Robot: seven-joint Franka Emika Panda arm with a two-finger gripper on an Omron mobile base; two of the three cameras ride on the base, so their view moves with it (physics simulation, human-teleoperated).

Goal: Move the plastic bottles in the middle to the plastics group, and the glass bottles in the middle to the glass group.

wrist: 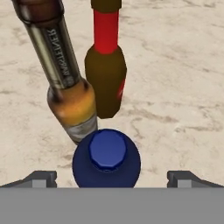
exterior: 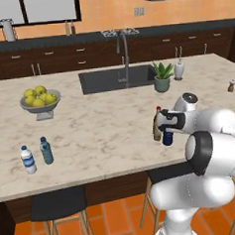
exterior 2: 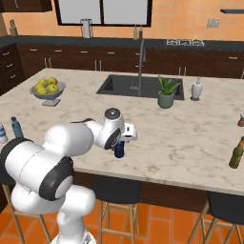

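The hand (wrist: 109, 178) hovered with fingers spread either side of the navy bottle (wrist: 106, 158); closing carelessly could topple the brown bottle (wrist: 105, 74) just beside it.

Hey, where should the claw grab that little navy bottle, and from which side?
Grip the navy bottle across its round body just below the blue cap, coming straight down from above. It stands upright, the claw already straddles it, and two brown bottles crowd one side.
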